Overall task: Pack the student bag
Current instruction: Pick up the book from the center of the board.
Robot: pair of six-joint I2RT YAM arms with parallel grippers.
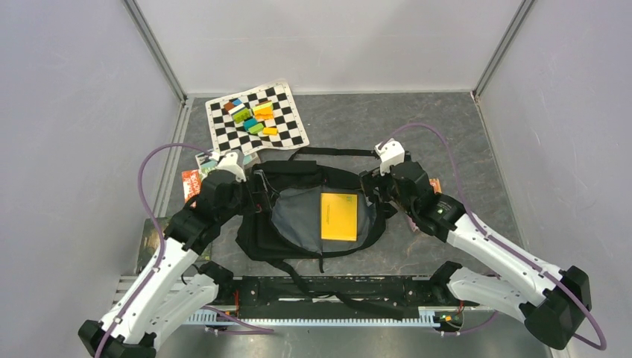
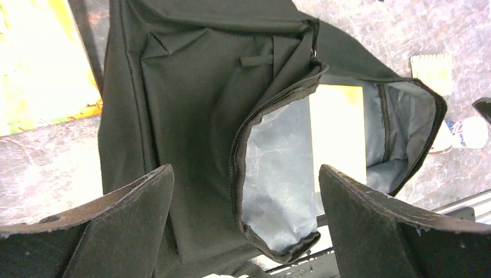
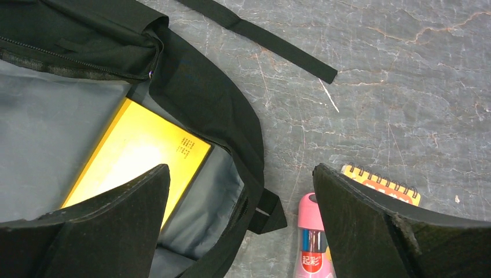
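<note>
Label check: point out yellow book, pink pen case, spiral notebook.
yellow book [image 1: 339,216]: top external view, cover centre.
pink pen case [image 3: 311,236]: right wrist view, middle of body.
spiral notebook [image 3: 383,183]: right wrist view, orange cover.

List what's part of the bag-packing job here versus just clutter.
Job: student bag, open; yellow book already inside it; spiral notepad and pink pen pack beside it, likely next to pack.
Lying about: checkerboard mat; coloured blocks on it.
</note>
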